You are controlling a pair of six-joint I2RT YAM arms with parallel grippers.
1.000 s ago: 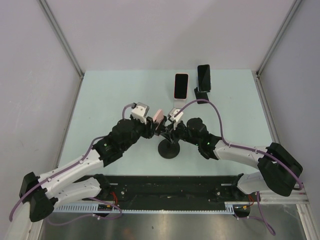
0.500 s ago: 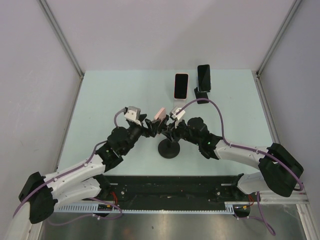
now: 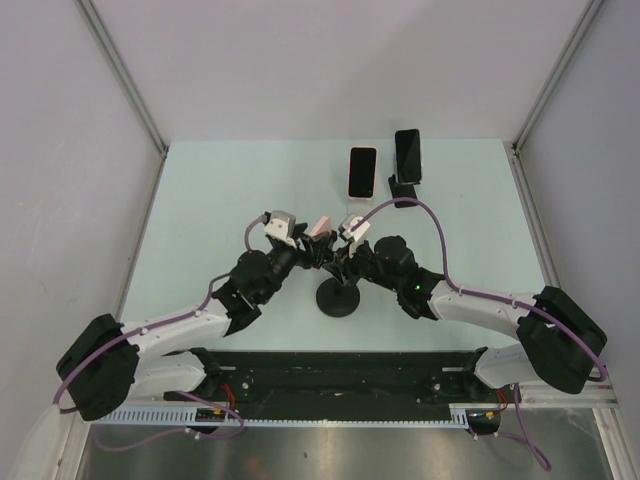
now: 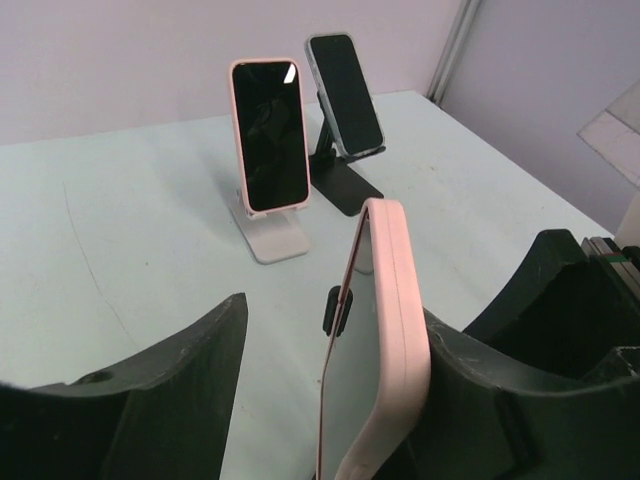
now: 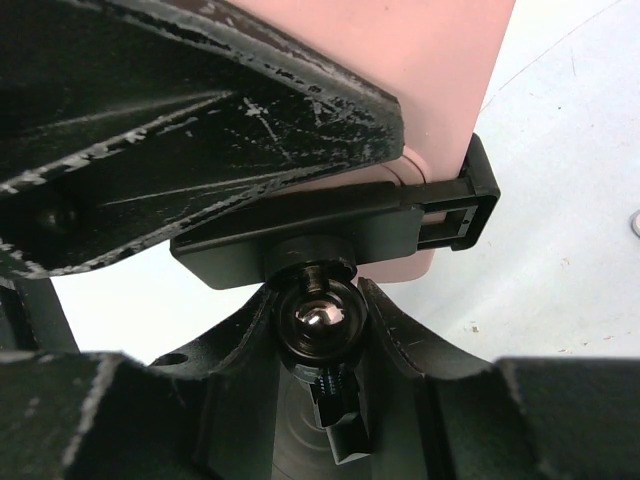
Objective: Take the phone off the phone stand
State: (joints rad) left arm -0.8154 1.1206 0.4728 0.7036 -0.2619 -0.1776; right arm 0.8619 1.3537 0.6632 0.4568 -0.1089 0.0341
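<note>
We see left gripper [image 3: 303,250] swung back in, now spread astride phone [image 4: 385,330], not yet clamped. Right gripper [image 3: 345,258] pinches stand [image 5: 315,315]. Squeeze next, we judge.

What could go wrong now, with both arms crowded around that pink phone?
The pink phone sits in the clamp of the stand; pulled askew, it might snag and tip the stand over. The left jaws stand open, a gap showing on one side, so the grip could close off-centre and let it slip.
</note>
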